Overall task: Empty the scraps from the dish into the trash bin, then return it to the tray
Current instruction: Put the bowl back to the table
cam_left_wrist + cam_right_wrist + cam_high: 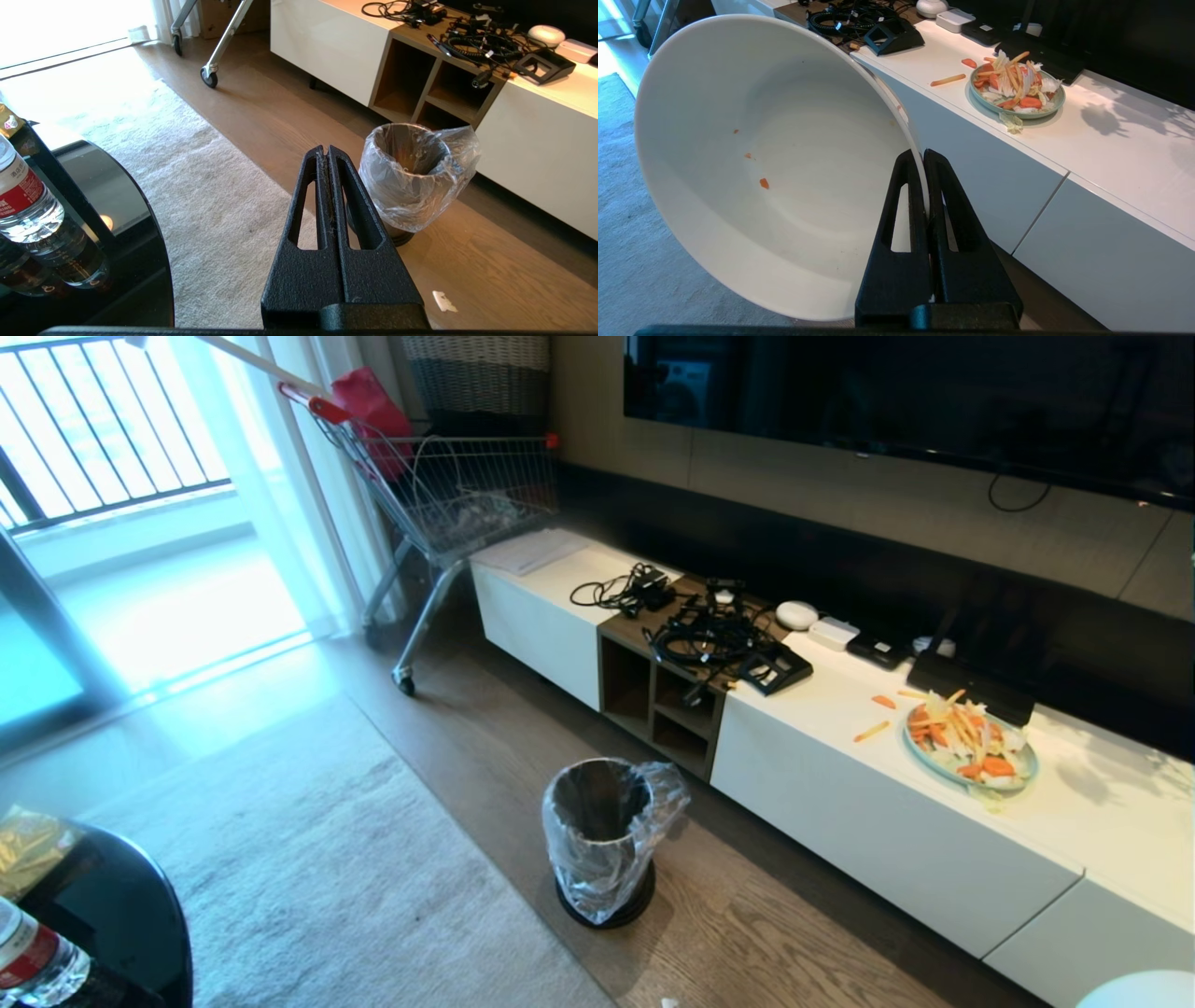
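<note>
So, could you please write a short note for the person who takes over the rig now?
Right tool: shut on the rim of the white bowl, held tilted; only a few tiny orange crumbs remain inside.
Left tool: shut, empty, pointing toward the trash bin.
The bin stands on the wood floor before the white cabinet. A pale-blue plate heaped with vegetable strips sits on the cabinet top.
Done: the bowl looks emptied.
Left: put the bowl back on the tray, which is not in view.
</note>
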